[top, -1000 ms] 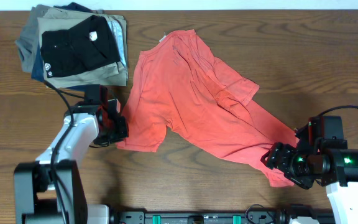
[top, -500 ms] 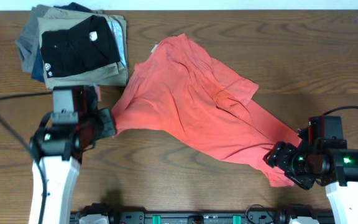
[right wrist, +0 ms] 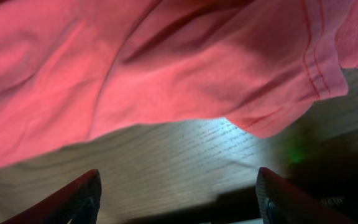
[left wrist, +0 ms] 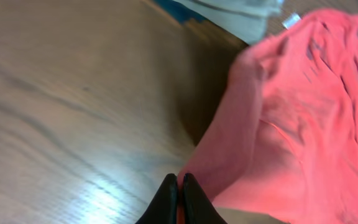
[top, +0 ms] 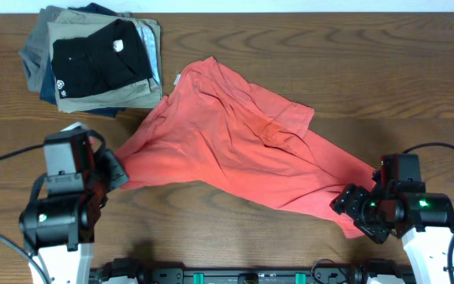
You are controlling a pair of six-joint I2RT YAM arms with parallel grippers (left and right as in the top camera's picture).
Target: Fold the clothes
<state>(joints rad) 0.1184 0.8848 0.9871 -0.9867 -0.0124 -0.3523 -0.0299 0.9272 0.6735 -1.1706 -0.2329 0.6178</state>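
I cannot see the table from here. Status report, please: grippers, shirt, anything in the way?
Left gripper shut on T-shirt edge. Right gripper open, empty, at shirt's opposite end. T-shirt crumpled, unfolded. Folded pile beside it, not between grippers.

Robot lab bench; wooden table [top: 353,63]; black cable [top: 440,145]; garment stack [top: 93,59].

Even light; table [left wrist: 73,124] glare; wrist blur

T-shirt [top: 243,150] across counter [top: 385,71] middle. Garment stack [top: 93,59] far left, behind it. Left tool [top: 120,168] at shirt's left tip; right tool [top: 345,207] at its near-right end.
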